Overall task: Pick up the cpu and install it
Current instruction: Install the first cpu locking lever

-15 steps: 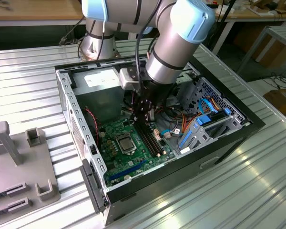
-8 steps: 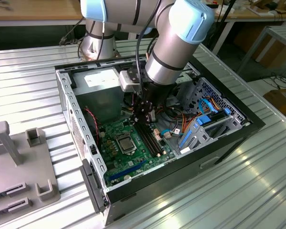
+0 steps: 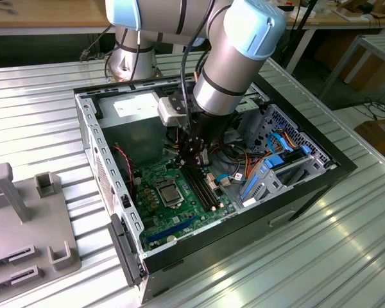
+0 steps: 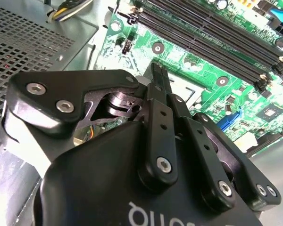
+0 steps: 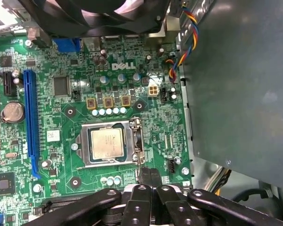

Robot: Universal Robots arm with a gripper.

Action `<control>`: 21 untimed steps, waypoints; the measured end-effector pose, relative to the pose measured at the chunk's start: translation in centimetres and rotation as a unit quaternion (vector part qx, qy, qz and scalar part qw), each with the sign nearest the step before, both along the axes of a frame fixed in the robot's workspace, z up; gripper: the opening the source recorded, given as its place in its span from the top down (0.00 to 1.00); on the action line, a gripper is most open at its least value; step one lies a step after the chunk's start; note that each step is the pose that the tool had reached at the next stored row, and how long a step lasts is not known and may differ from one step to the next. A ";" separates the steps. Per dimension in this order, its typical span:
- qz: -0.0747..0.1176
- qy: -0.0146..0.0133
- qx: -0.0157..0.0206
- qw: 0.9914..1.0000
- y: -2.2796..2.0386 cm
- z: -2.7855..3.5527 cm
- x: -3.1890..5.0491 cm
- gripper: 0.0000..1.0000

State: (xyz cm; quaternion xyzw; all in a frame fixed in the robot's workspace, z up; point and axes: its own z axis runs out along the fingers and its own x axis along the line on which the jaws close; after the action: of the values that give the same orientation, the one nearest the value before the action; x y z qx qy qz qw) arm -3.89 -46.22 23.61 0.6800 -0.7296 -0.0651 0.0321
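The cpu, a small pale silver square, lies flat in the metal-framed socket on the green motherboard. In the exterior view the cpu sits in the board's middle, inside the open computer case. My gripper hangs just beside the socket, above the board, its two black fingertips pressed together with nothing between them. In the exterior view the gripper is above the board's far part, apart from the cpu.
A grey power supply box stands close beside the gripper. A black fan, long memory slots and a blue card slot surround the socket. Blue cables and a drive cage fill the case's right. A grey fixture lies at the exterior view's left.
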 end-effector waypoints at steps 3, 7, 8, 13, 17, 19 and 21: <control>0.005 -0.005 0.000 1.000 -0.05 -0.01 -0.19 0.89; 0.011 -0.013 0.000 1.000 -0.09 -0.01 -0.58 0.89; 0.012 -0.014 0.000 1.000 -0.09 -0.01 -0.71 0.89; 0.014 -0.018 0.000 1.000 -0.11 -0.04 -0.81 0.89; 0.016 -0.018 0.000 1.000 -0.11 -0.03 -0.82 0.89; 0.017 -0.018 0.000 1.000 -0.11 -0.03 -0.82 0.89; 0.017 -0.018 0.000 1.000 -0.11 -0.03 -0.82 0.89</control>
State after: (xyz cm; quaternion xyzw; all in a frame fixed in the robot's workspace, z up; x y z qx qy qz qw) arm -4.71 -46.33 23.58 0.6930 -0.7187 -0.0526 0.0200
